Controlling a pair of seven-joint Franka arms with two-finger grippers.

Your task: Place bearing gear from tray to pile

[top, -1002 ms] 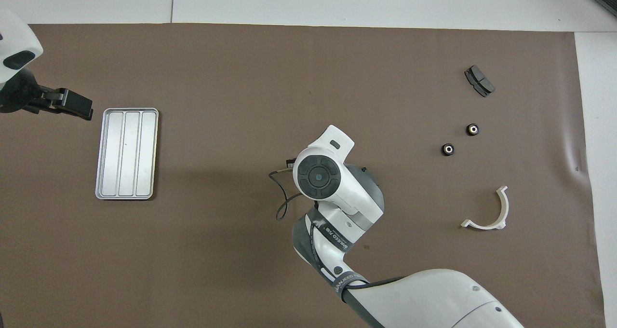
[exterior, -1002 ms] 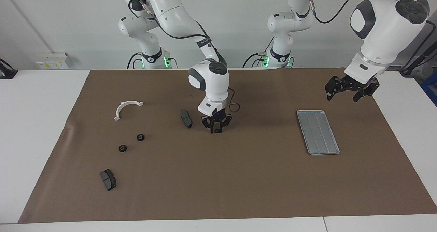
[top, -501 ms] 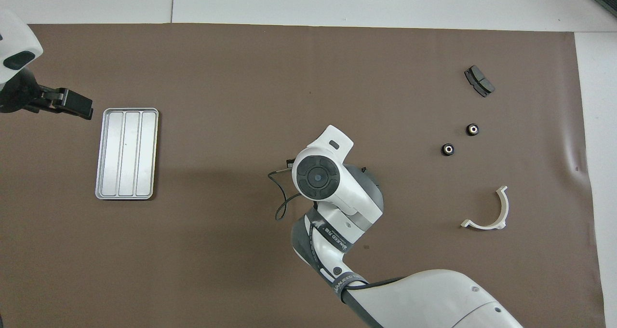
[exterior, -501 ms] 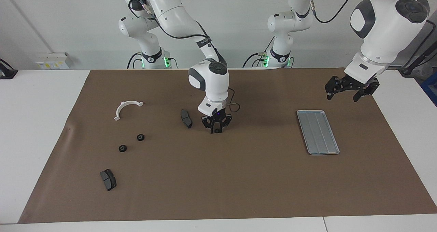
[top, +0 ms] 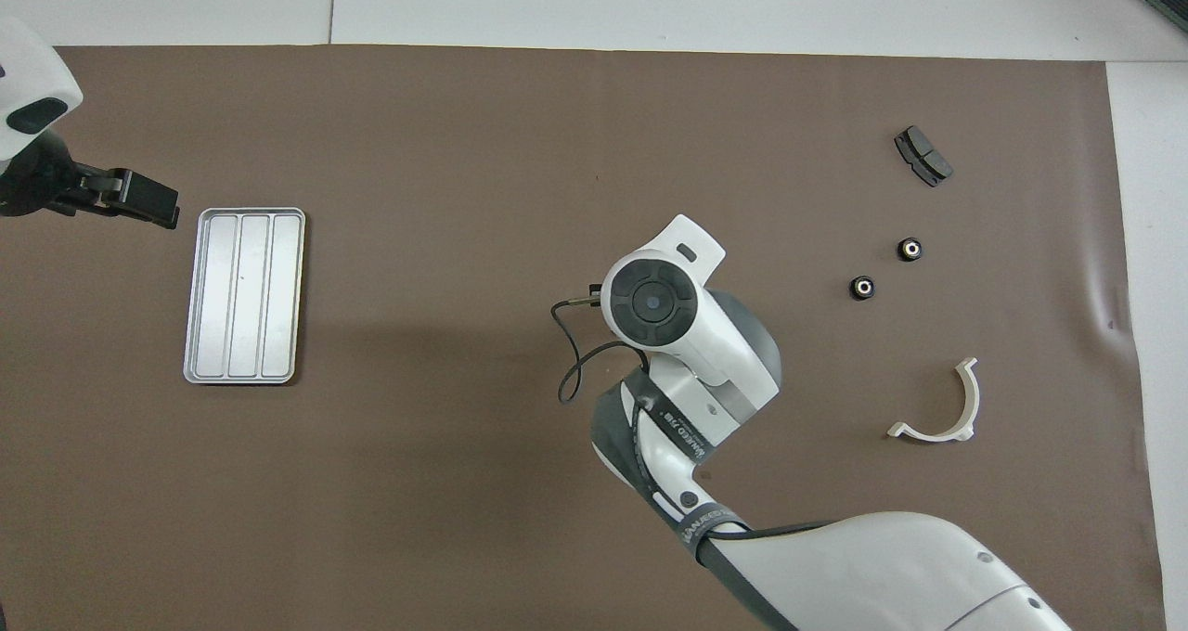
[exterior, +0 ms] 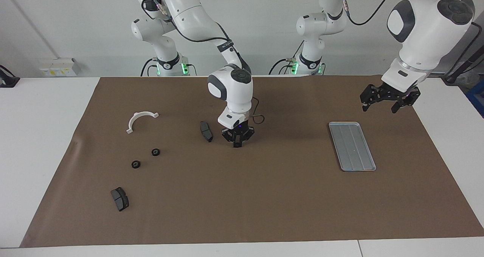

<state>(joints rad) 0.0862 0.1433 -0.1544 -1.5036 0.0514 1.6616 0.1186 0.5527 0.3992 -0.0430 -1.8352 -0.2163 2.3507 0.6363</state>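
Silver-grey tray [exterior: 352,146] bare; I see my right gripper [exterior: 237,141] with fingers clamped on one black gear.
It hangs mid-mat, well apart from the tray, the pile [exterior: 145,158] toward the right arm's end. Left gripper [exterior: 389,98] waits beside the tray, fingers spread.

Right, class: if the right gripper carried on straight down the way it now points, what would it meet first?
Probably the bare brown mat. The right gripper points down over open mat beside a brake pad, apparently carrying a small gear; its height above the mat is unclear.
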